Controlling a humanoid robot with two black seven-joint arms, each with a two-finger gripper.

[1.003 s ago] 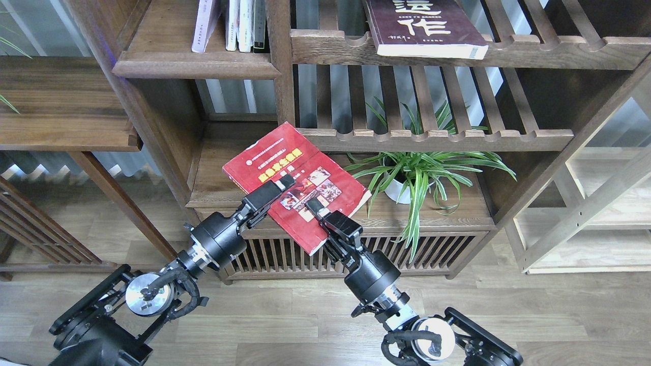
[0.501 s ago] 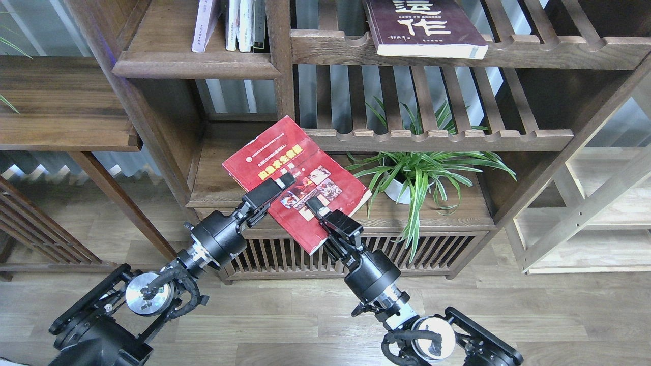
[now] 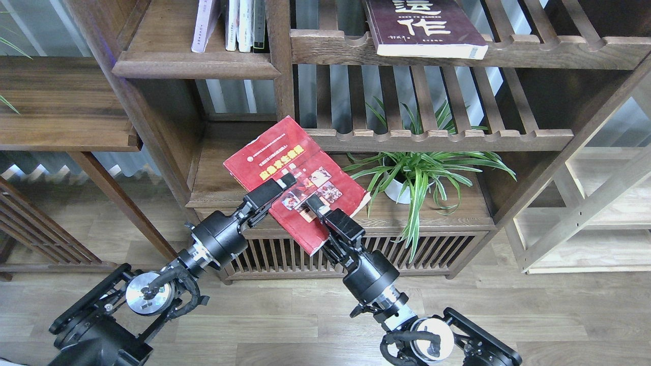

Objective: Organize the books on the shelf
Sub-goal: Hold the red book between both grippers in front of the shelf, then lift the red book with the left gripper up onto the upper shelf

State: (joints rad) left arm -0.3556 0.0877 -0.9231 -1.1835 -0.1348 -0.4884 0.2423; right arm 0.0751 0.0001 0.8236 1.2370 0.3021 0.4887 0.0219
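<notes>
Three paperbacks in play here. The red book (image 3: 295, 178), the one with photos and a yellow title, is up in the air in front of the low board of the walnut bookcase, tilted with its top corner reaching the scalloped rail of a slatted rack (image 3: 437, 138). Both arms have it: the left gripper (image 3: 280, 184) is clamped on its left edge, one finger lying flat across the cover, and the right gripper (image 3: 313, 204) is pinched on the near edge by the photos. The big maroon book (image 3: 424, 25) with white Chinese characters lies on the upper slatted rack, its lower edge hanging over the front rail. The pale lavender book (image 3: 204, 25) leans on the solid shelf (image 3: 196, 65) at top left, just beside three slim books (image 3: 245, 25), two white-spined and one black, standing against the right-hand post. One potted spider plant (image 3: 414, 170) sits on the low board to the right of the red book.
</notes>
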